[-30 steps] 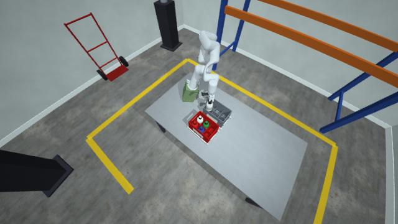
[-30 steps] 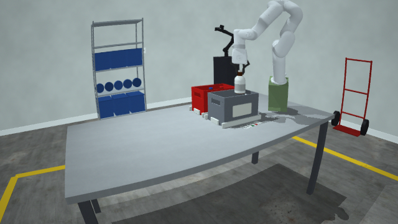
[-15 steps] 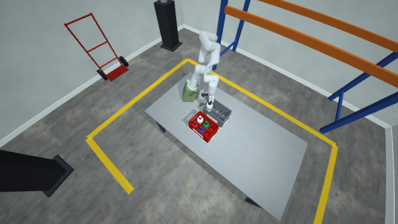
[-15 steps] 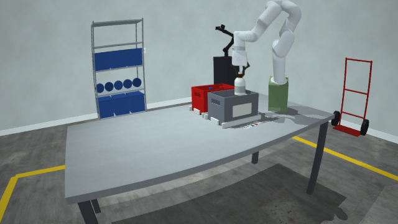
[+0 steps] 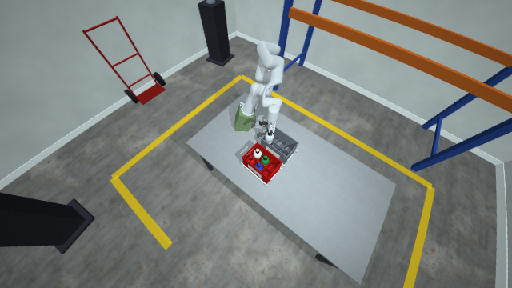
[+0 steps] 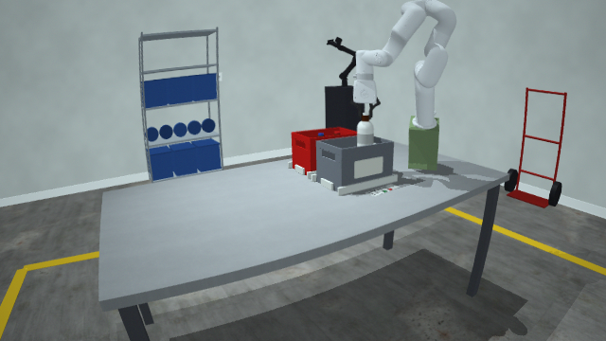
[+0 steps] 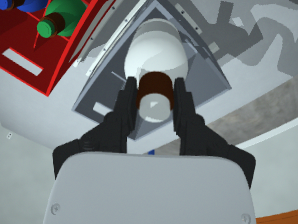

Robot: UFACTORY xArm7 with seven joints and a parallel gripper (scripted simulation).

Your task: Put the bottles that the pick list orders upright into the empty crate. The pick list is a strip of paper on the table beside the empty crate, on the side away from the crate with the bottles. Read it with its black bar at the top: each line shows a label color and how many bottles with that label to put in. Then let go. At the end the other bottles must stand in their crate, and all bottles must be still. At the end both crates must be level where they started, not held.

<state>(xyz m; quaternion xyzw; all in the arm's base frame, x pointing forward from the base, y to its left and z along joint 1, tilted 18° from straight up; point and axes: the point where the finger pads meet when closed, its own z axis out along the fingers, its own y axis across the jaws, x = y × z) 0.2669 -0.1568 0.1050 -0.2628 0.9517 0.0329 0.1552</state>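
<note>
My gripper (image 7: 155, 88) is shut on the brown neck of a white-label bottle (image 6: 365, 133), which hangs upright, partly lowered into a near corner cell of the grey crate (image 6: 356, 160). The same bottle shows in the overhead view (image 5: 269, 138) and in the wrist view (image 7: 156, 62). The red crate (image 5: 259, 161) beside the grey one holds a white-label bottle (image 5: 257, 153), a green-label bottle (image 5: 265, 160), a blue-label bottle (image 5: 258, 166) and a red-label one (image 5: 250, 158). The pick list strip (image 6: 384, 190) lies on the table in front of the grey crate; its marks are too small to read.
A green block (image 6: 423, 143) carries the arm's base behind the crates. A black pedestal (image 6: 340, 108) stands behind the table. A blue shelf rack (image 6: 181, 104) and a red hand truck (image 6: 539, 147) stand off the table.
</note>
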